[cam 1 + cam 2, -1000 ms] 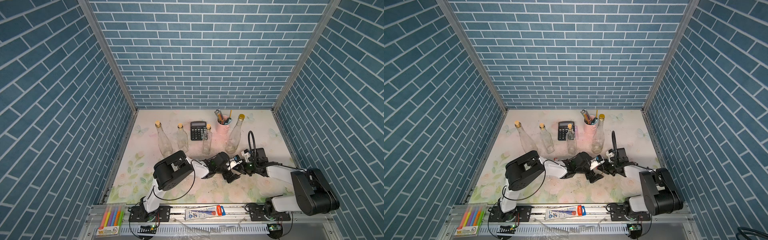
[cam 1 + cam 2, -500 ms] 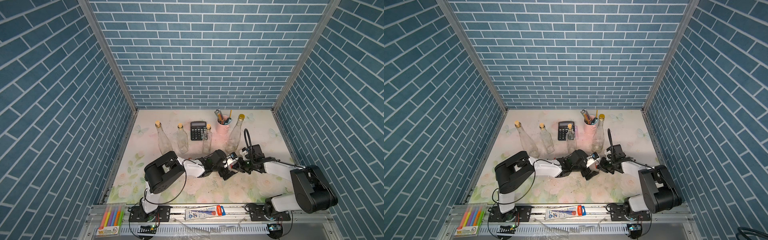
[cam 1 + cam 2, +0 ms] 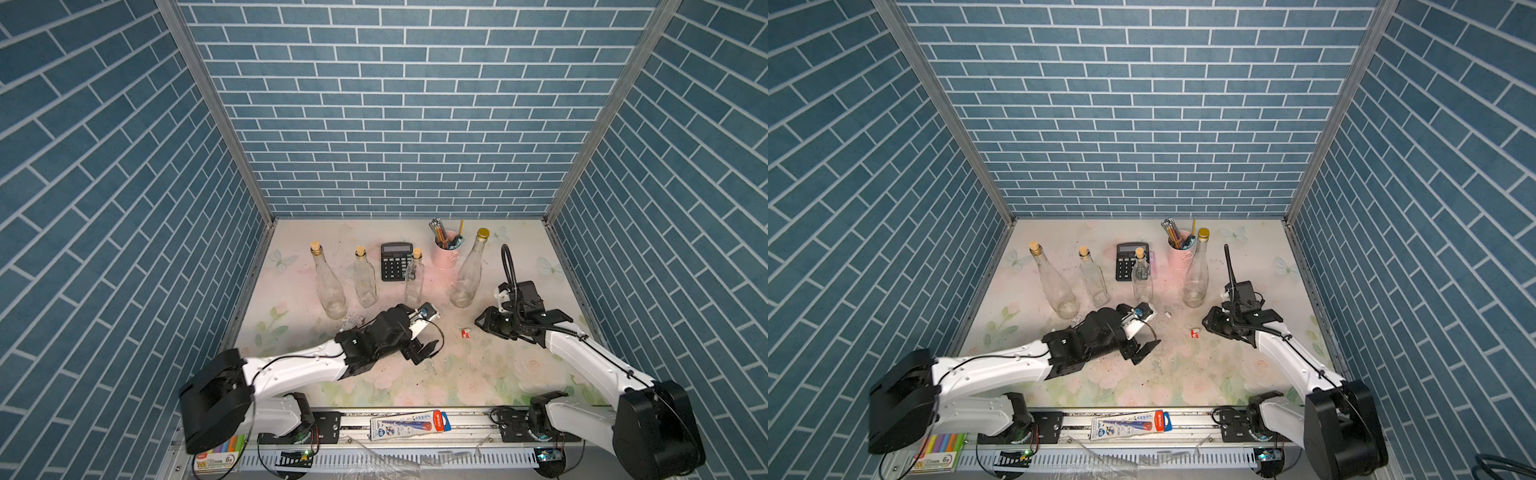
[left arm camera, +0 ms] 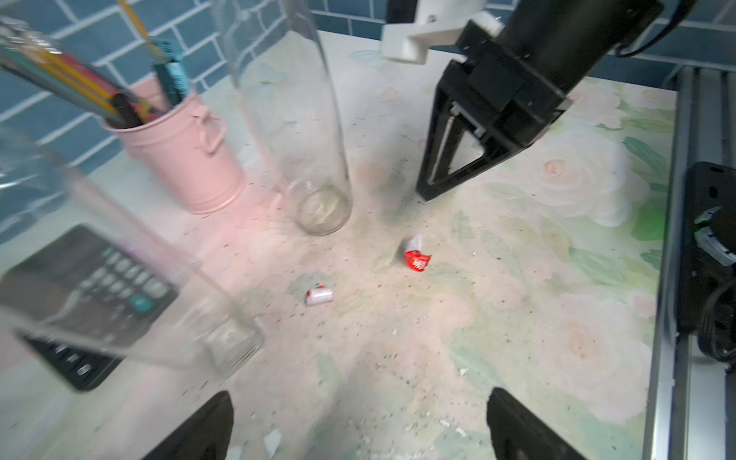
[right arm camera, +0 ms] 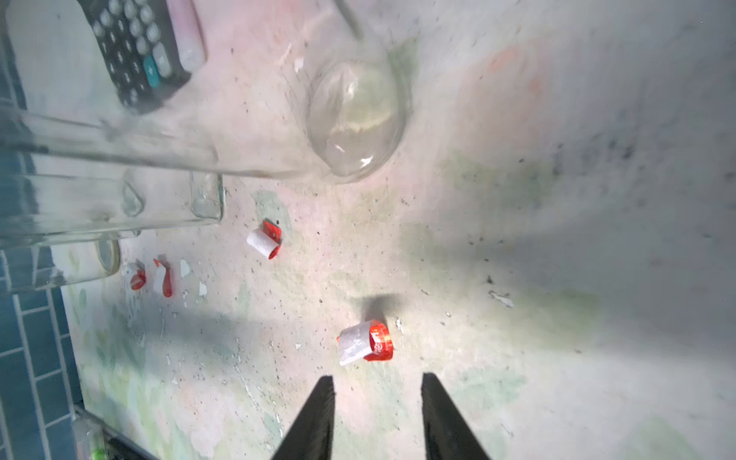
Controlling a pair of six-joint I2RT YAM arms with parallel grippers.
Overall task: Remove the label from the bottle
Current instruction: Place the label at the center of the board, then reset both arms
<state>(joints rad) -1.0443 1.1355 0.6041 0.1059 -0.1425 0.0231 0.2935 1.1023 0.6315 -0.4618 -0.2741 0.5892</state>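
Blue brick-patterned walls close in a floral table (image 3: 478, 374), gritty with specks and paper crumbs. Four clear glass bottles stand upright in a row across the far half, with a calculator (image 3: 397, 262) and a pink pencil cup (image 3: 446, 257) behind them. The tall gold-capped bottle (image 3: 467, 274) at the right end of the row looks bare in both top views.

A curled red-and-white label piece (image 5: 364, 342) lies on the table, near and in front of that bottle's base. It sits just ahead of the right gripper (image 5: 377, 382), whose jaws stand partly apart with nothing between them. A second curl (image 5: 265, 239) lies further left, and smaller scraps (image 5: 137, 276) lie beyond it. The left gripper (image 4: 358, 398) hovers at centre with its jaws spread wide and empty.

The step in hand looks like letting go of a peeled piece. To do it well, the right jaws should part enough that the sticky backing cannot cling to a fingertip. The arm should then lift straight up before travelling, since the tall bottle stands just to the far left of it and would tip easily. Whether any bottle carries more label, I cannot tell.
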